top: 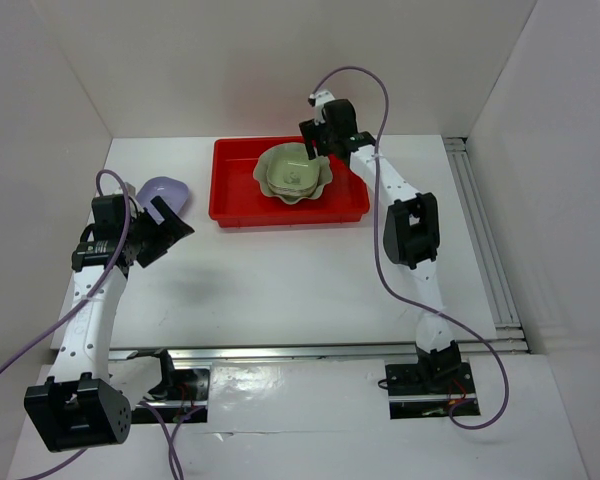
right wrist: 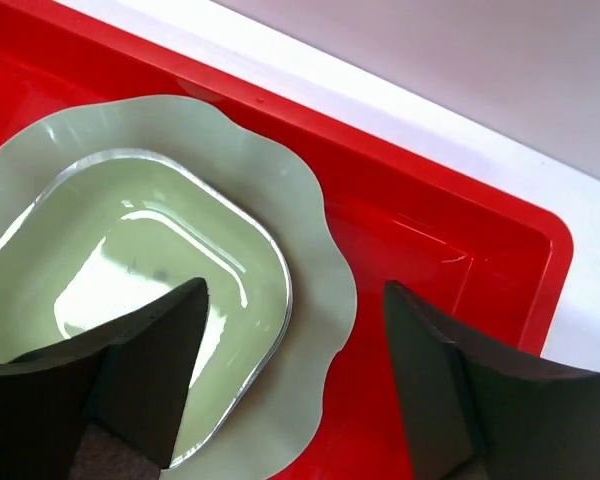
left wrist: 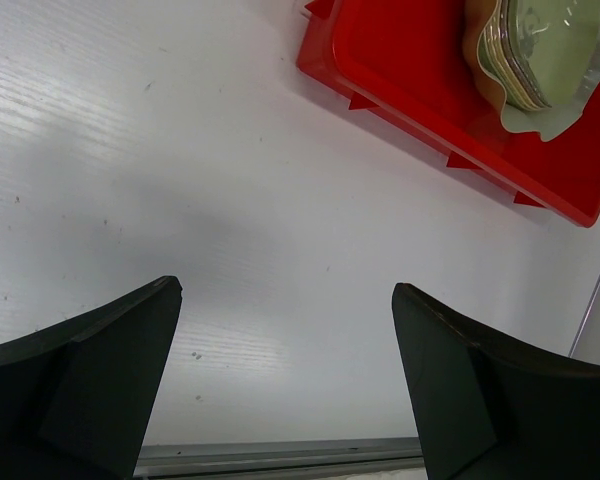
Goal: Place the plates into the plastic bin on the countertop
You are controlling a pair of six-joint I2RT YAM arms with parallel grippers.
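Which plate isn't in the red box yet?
The lavender plate, sitting alone on the white table left of the red bin. The other small plates are stacked in the big green scalloped dish inside the bin.

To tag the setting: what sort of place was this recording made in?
Most likely a lab test cell, not a real kitchen: plain white walls box in a white table, and the left arm and right arm are mounted by a metal rail.
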